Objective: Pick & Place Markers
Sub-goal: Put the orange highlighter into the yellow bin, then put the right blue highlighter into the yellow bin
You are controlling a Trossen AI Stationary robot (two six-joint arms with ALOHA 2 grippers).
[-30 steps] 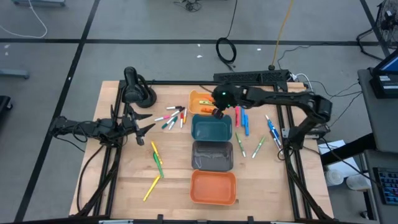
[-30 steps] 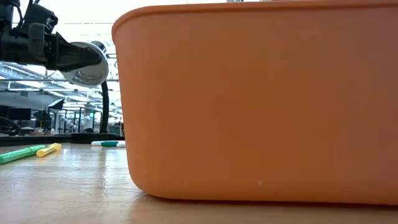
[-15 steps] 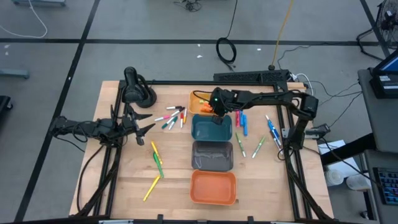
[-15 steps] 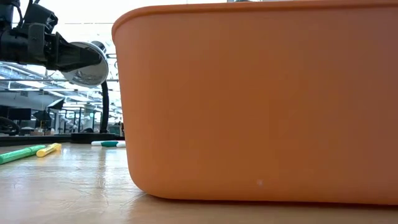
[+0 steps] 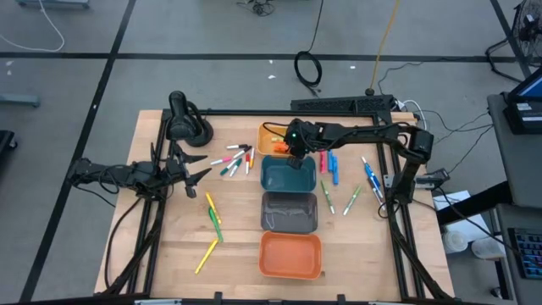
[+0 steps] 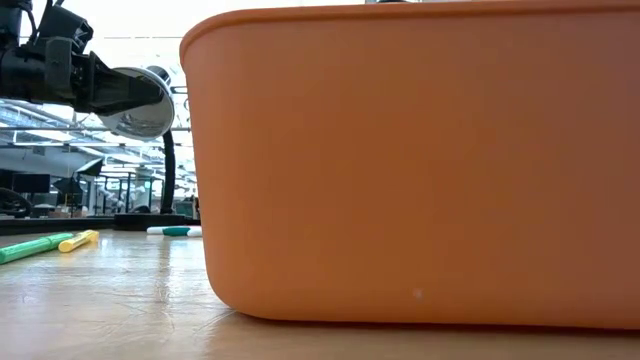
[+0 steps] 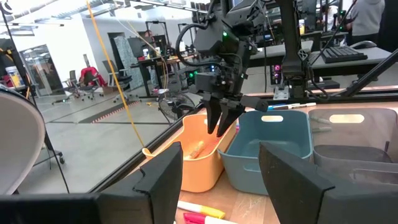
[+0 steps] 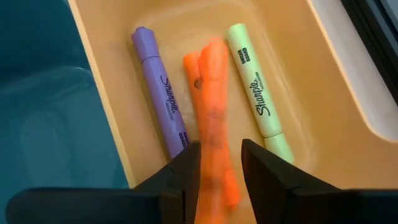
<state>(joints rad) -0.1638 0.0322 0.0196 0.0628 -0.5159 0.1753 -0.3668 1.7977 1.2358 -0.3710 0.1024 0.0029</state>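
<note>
My right gripper [image 8: 221, 163] hangs open over the light orange bin [image 5: 273, 135], fingers slanting down. A blurred orange marker [image 8: 212, 118] lies lengthwise below the gap between its fingers. A purple marker [image 8: 160, 93], a light green marker [image 8: 255, 93] and another orange one [image 8: 190, 65] lie on the bin floor. More markers lie on the table left of the bins [image 5: 237, 159] and right of them [image 5: 329, 163]. My left gripper [image 7: 221, 171] waits open at the table's left edge [image 5: 196, 174]. My right gripper has the blurred orange marker's near end [image 8: 217, 186] running between its fingertips, along the fingers. A strip of bin floor shows between the marker and one finger [image 8: 258, 168]. I cannot tell whether either finger touches the marker.
Teal [image 5: 288, 175], grey [image 5: 289, 212] and orange [image 5: 290, 254] bins stand in a row toward the near edge. Yellow and green markers [image 5: 213, 216] lie on the near left, green ones [image 5: 339, 200] and blue ones [image 5: 370, 176] on the right. A black stand [image 5: 182, 119] is far left.
My right gripper has sunk toward the light orange bin and tipped a little further down, then kept still for the last half second. The orange marker under it shows blurred now.
</note>
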